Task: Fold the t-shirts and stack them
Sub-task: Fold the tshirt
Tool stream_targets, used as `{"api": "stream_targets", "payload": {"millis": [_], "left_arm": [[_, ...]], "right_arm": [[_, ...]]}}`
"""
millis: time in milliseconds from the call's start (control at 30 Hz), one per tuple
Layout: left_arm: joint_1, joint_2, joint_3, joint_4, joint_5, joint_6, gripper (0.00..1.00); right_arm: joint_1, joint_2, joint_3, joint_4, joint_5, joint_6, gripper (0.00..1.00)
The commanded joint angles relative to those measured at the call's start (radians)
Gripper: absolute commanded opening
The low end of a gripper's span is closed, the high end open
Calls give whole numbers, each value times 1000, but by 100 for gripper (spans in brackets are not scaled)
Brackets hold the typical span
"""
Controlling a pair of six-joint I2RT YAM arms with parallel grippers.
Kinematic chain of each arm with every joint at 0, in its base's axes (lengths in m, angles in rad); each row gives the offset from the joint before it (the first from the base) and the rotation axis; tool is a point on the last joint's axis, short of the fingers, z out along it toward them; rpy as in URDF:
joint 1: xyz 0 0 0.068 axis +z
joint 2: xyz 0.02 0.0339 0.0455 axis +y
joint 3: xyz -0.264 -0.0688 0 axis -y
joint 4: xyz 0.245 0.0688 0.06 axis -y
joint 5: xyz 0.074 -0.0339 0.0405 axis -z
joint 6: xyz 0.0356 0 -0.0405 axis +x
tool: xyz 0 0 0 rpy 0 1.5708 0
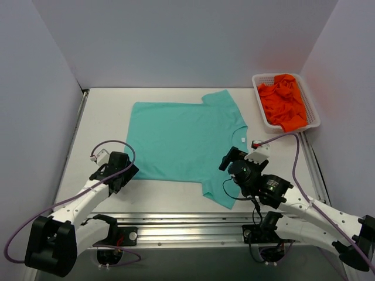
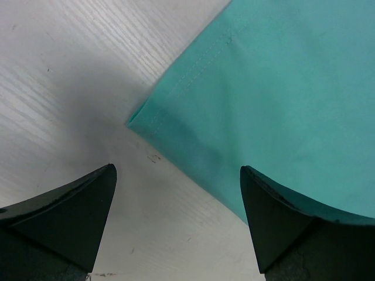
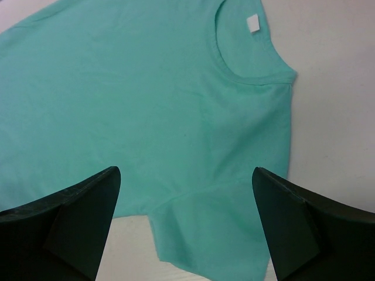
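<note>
While 1 white bench [image 1: 105, 117] is carrying everything, 1 teal t-shirt [image 1: 181, 140] is lying spread flat across its middle. Its hem is pointing left and its neck right, and 2 short sleeves are showing, 1 toward the far side and 1 toward the near edge. 2 arms are reaching in from the near edge: the left arm [image 1: 76, 205] is angling toward the shirt's near left hem corner, and the right arm [image 1: 316, 216] is bending in toward the near sleeve. 1 white basket [image 1: 312, 105] is sitting at the far right corner of the bench, well apart from the teal t-shirt. The orange t-shirts [image 1: 284, 99] are lying crumpled in a heap inside it; how many are making up the heap cannot be told. The left gripper [image 2: 177, 170] is standing released over the hem corner, its 2 fingers wide apart and holding nothing, 1 over bare bench and 1 over teal cloth. The right gripper [image 3: 186, 170] is likewise gaping wide and grasping nothing, hanging above the shirt's body where the near sleeve is joining it. 1 small white neck label [image 3: 253, 22] is showing inside the collar.
</note>
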Motion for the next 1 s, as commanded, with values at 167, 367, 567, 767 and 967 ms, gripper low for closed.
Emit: {"api": "stream_targets", "payload": {"millis": [167, 367, 567, 767, 967], "left_arm": [[31, 23, -3, 99, 14, -8, 99], [49, 56, -16, 132, 24, -9, 75], [51, 89, -16, 155, 21, -15, 57], [51, 99, -10, 152, 5, -23, 36], [49, 108, -6, 188, -7, -5, 2]], "right_arm": [[-171, 3, -74, 121, -258, -151, 91], [-188, 3, -84, 105, -285, -149, 91], [-199, 6, -98, 73, -297, -132, 90], [-213, 55, -107, 67, -358, -100, 88], [-208, 95, -137, 29, -409, -40, 86]]}}
